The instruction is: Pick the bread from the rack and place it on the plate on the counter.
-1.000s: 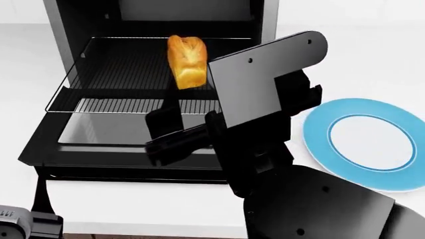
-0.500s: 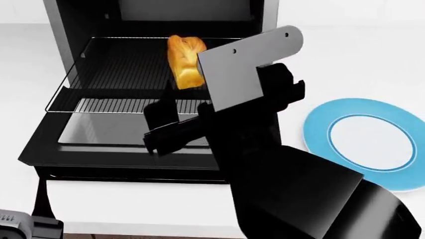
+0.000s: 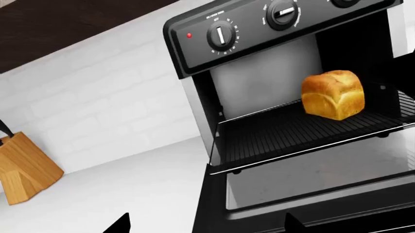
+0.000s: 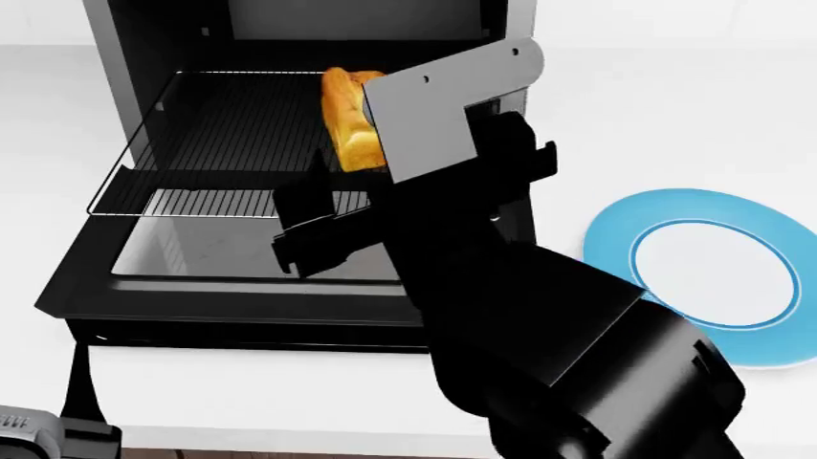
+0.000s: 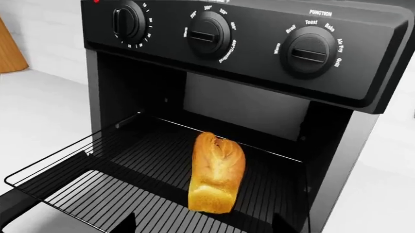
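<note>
The bread (image 4: 344, 120) stands on the silver wire rack (image 4: 217, 143), which is pulled out of the open oven. My right arm partly hides the bread in the head view. My right gripper (image 4: 306, 228) is open and empty over the rack's front, just short of the loaf. In the right wrist view the bread (image 5: 217, 172) stands on the rack (image 5: 97, 194) just beyond the open gripper (image 5: 207, 225). The blue-rimmed plate (image 4: 709, 273) lies on the white counter (image 4: 664, 124) at the right. My left gripper (image 3: 207, 228) is open and empty, low at the left, and faces the bread (image 3: 333, 94).
The black oven (image 5: 259, 43) has knobs along its top. Its glass door (image 4: 243, 258) lies open and flat below the rack. A wooden knife block (image 3: 23, 167) stands on the counter to the oven's left. My left arm (image 4: 38, 435) shows at the head view's bottom left.
My right arm has moved forward and left toward the oven. Its grey plate now covers part of the bread in the head view. The bread and plate have not moved.
</note>
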Tool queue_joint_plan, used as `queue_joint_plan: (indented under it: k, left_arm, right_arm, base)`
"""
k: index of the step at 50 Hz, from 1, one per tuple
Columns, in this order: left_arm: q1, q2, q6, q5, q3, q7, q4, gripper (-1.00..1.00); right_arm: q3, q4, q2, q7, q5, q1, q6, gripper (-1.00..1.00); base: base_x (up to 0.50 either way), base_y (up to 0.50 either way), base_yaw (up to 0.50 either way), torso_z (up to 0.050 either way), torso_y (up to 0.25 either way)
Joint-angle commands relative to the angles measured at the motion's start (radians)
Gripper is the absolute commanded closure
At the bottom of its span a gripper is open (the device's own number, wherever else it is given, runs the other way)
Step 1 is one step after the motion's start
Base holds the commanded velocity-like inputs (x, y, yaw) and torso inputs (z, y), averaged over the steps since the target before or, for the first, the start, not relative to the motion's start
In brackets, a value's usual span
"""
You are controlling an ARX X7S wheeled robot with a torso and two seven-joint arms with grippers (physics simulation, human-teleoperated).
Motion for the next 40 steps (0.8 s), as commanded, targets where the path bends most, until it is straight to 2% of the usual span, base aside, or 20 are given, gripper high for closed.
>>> queue_joint_plan:
  k: [1,40]
  left_arm:
    - [-0.001,0.021,0.016,0.021,-0.02,0.043,0.005,-1.0]
    - [0.028,0.022,0.053,0.002,-0.049,0.036,0.005,-1.0]
  right_arm:
    - [0.009,0.089,-0.048,-0.061,-0.048,0.027,-0.024,-1.0]
    - [-0.065,0.429,-0.156,-0.189,-0.142,0.129,-0.112,-1.0]
  base:
    - [0.0,0.0,0.0,0.0,0.0]
    - [0.0,0.0,0.0,0.0,0.0]
